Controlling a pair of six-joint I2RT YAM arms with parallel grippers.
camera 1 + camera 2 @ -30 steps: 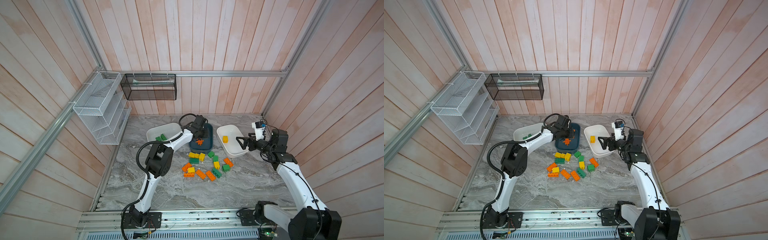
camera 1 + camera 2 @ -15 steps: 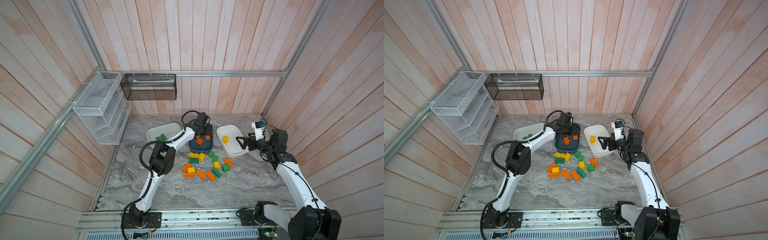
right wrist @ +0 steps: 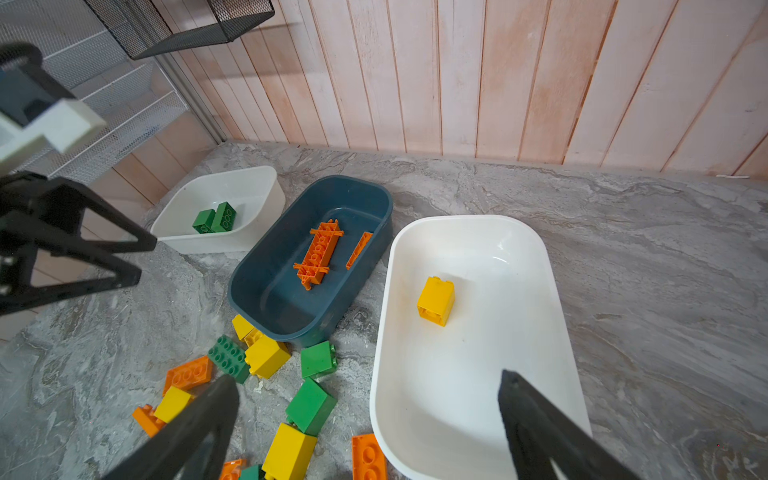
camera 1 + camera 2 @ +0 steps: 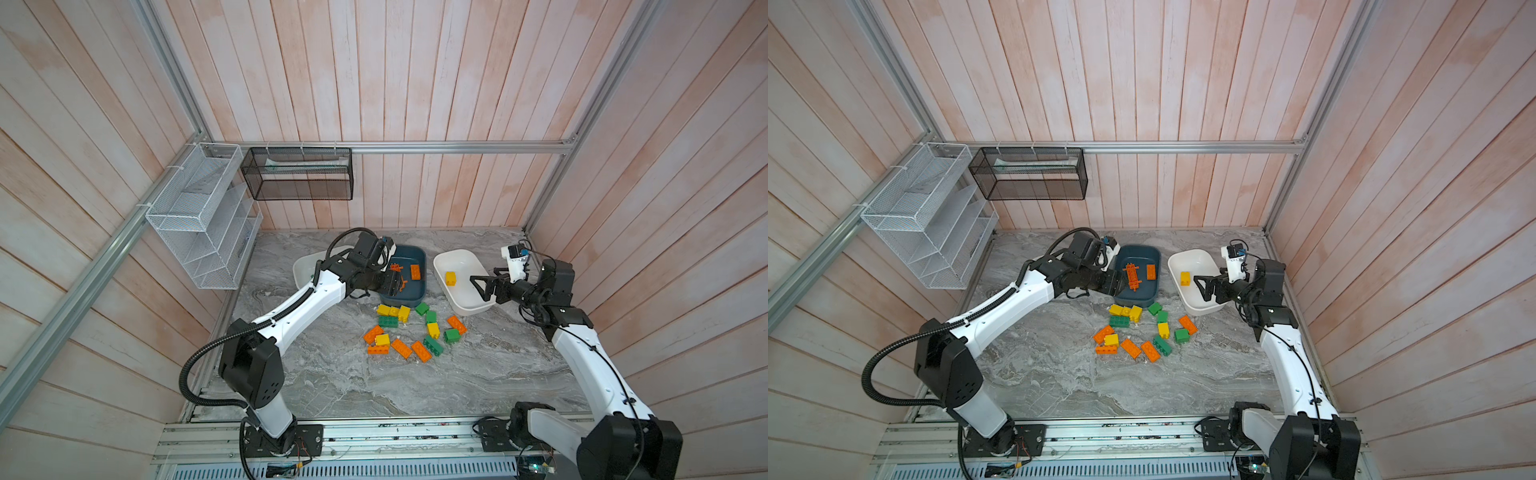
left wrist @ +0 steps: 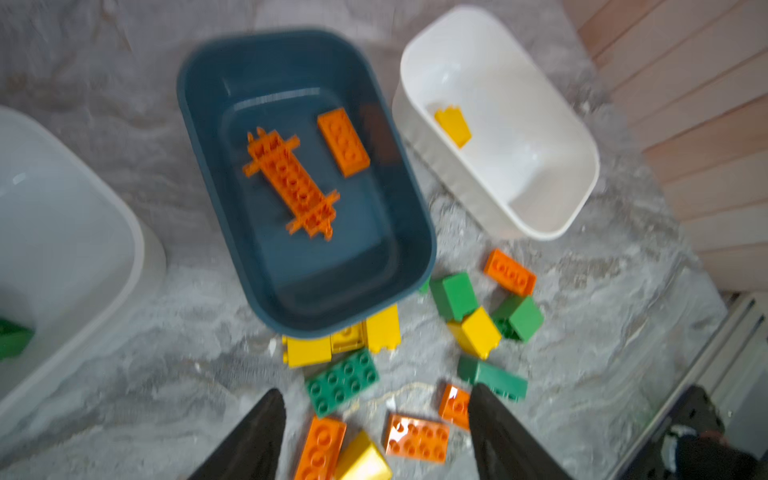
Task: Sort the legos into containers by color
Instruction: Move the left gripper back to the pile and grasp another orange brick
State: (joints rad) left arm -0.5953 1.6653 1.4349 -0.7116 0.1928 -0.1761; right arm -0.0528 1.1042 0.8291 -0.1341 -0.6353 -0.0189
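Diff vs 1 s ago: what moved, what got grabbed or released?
The left gripper opened and let go of the orange oblong brick, which now lies in the dark teal plastic tub beside the long orange cross-barred piece. That arm then drew back toward its base. Unchanged: the right gripper, open over the right white tub with its yellow brick, and the loose bricks on the marble table.

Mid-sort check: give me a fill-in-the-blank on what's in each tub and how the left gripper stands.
The teal tub holds only ___ pieces.
The white tub nearest the right gripper holds one ___ brick.
The other white tub holds two ___ bricks.
The left gripper is ___, holding nothing.
Missing words: orange; yellow; green; open.
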